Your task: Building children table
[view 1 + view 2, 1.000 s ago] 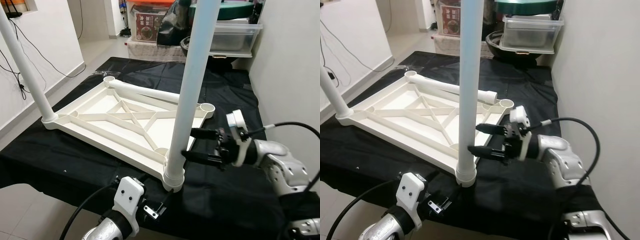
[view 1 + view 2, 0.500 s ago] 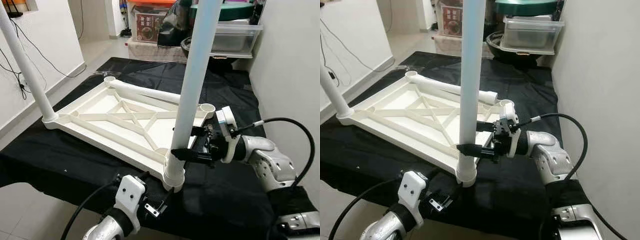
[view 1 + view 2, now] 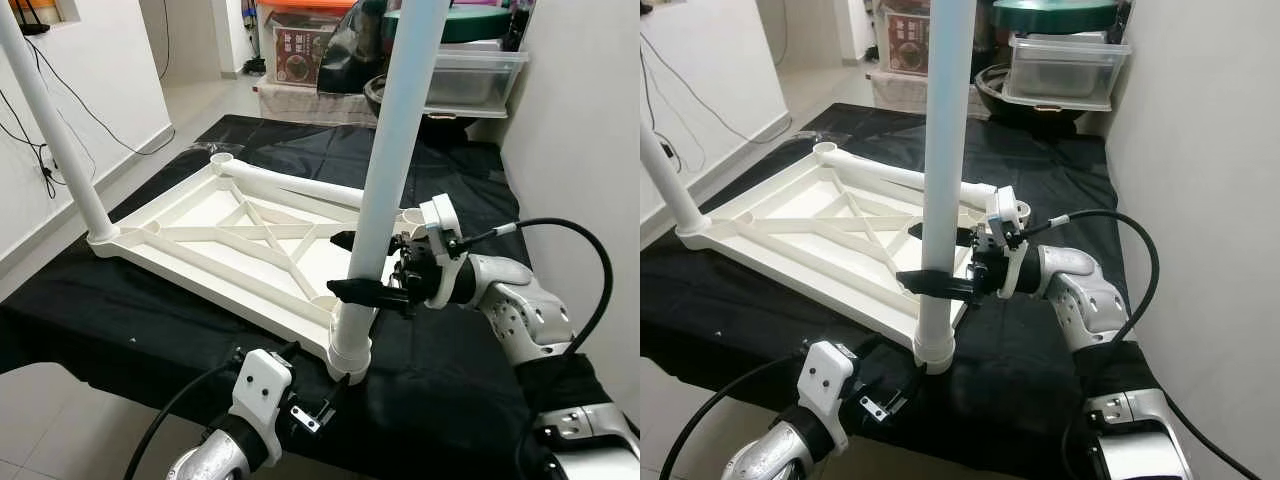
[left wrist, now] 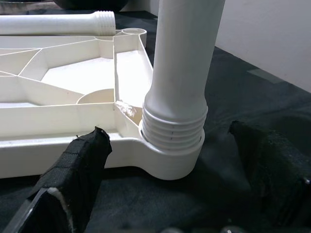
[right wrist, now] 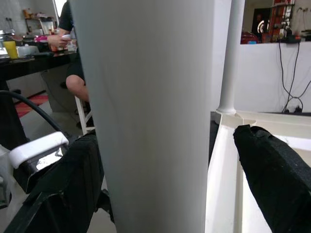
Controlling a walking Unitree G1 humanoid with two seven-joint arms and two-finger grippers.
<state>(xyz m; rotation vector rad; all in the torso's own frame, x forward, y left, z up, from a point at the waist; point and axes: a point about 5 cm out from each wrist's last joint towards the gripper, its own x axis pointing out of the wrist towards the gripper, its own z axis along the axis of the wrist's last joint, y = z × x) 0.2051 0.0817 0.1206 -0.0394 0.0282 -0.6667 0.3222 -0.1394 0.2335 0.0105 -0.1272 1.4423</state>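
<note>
The white plastic tabletop lies upside down on a black cloth. One white leg stands upright in its near corner socket, and a second leg stands at the left corner. A loose leg lies along the far rim. My right gripper is open, with one finger on each side of the near leg, a little above the socket. My left gripper is open and low at the front edge, facing the threaded base of that leg.
A white wall runs close along the right side. Storage boxes and a clear bin stand beyond the far end. Cables hang on the left wall. A seated person is in the background of the right wrist view.
My right gripper has moved left from beside the near leg until its open fingers straddle it. The left gripper has stayed put.
</note>
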